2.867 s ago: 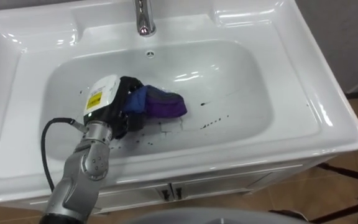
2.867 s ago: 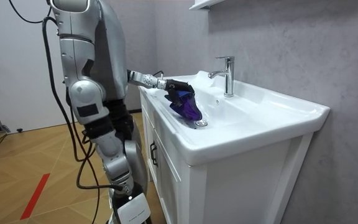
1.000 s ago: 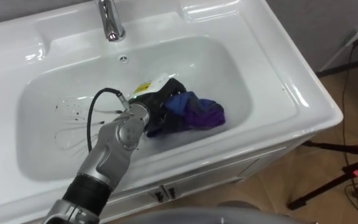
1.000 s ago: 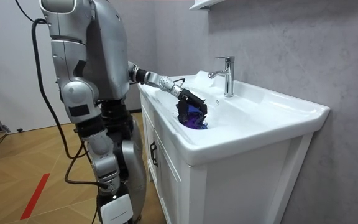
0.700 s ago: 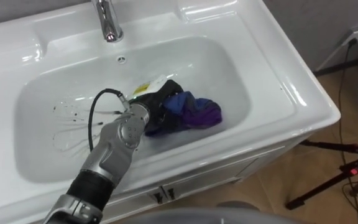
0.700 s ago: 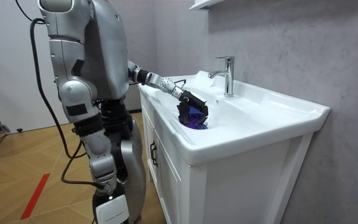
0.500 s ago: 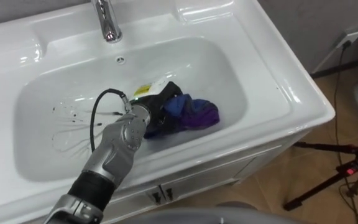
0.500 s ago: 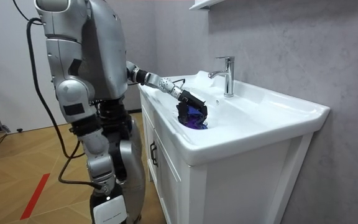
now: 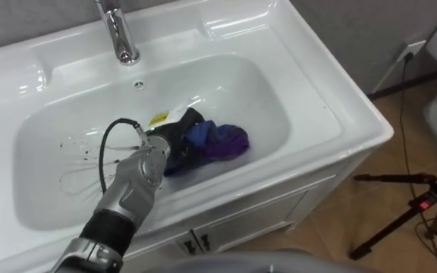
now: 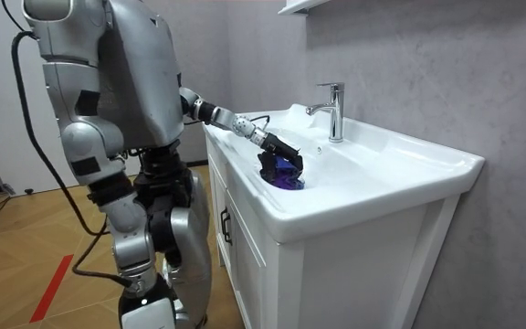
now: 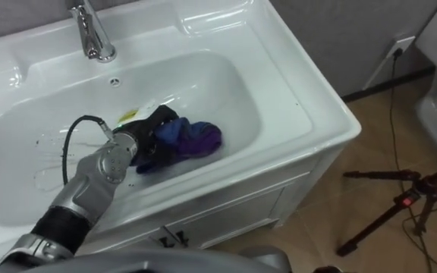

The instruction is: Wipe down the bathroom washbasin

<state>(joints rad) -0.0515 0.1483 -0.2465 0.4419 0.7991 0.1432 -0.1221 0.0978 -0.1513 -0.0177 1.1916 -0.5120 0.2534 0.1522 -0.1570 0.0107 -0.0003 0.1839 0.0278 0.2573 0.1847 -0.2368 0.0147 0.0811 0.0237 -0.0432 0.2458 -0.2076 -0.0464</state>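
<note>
One hand works here: the left hand (image 9: 174, 136), reaching in from the lower left, has its dark fingers curled round a bunched blue-and-purple cloth (image 9: 220, 141) lying on the basin (image 9: 309, 102) floor at mid-frame, just right of the hand, its long axis left to right. Dark specks (image 9: 86, 152) mark the white floor at centre left, on the hand's other side from the cloth, so the next sweep likely drags leftward, below the tap (image 9: 116, 34). A tripod (image 9: 419, 203) stands on the wooden floor (image 9: 340, 243) at lower right.

bathroom corner: white basin (image 9: 338, 111) on cabinet (image 9: 237, 226), chrome tap (image 9: 115, 32).
</note>
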